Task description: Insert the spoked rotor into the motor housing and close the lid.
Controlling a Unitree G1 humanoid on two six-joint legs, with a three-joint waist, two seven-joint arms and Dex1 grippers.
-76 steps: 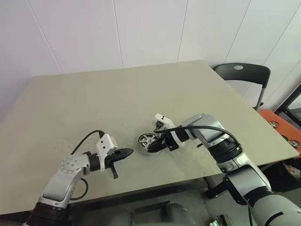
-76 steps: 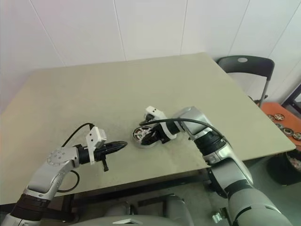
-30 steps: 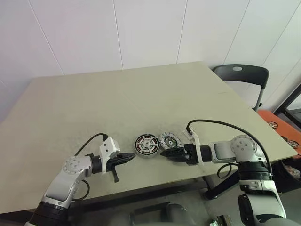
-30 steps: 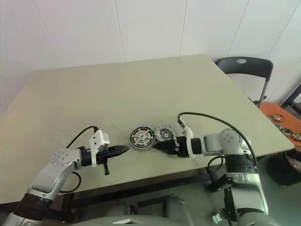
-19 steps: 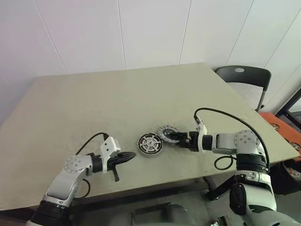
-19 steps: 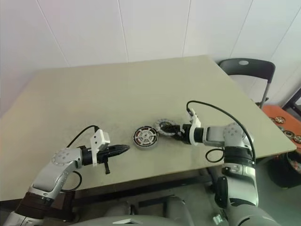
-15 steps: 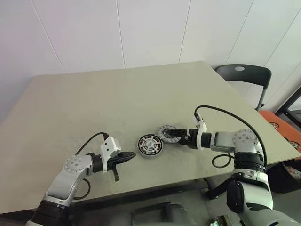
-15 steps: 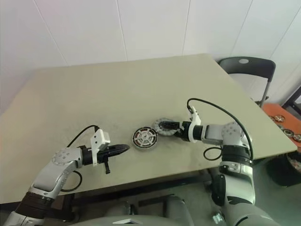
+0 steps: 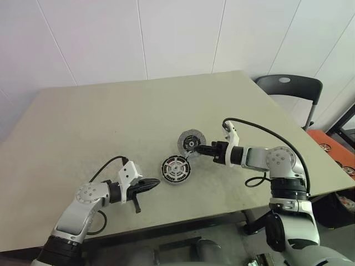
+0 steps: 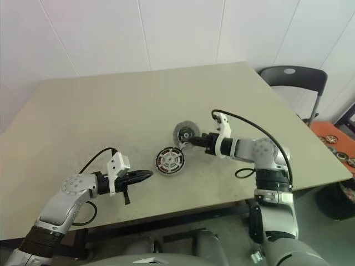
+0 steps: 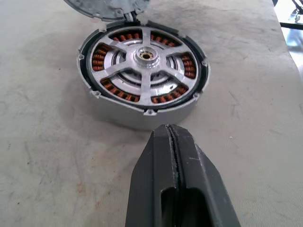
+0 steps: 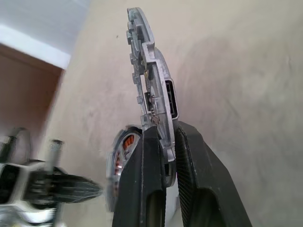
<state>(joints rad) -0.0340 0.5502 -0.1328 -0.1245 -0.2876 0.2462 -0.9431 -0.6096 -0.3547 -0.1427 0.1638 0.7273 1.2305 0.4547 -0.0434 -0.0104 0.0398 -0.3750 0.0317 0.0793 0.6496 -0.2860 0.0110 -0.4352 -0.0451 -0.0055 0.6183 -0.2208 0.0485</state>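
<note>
Your right gripper pinches the lid by its rim, on edge, mid-frame, just above the housing. Looks rigid metal, thin, prob slippery; grip deeper. Left gripper is closed, empty, near the housing's lower left.

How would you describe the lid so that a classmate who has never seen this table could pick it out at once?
Start at the beige table and find the motor housing lying flat near its front edge. Just beyond it, the lid is the round grey disc pinched on edge in the right tool, off the tabletop. Unlike the housing, it shows no copper windings.
</note>
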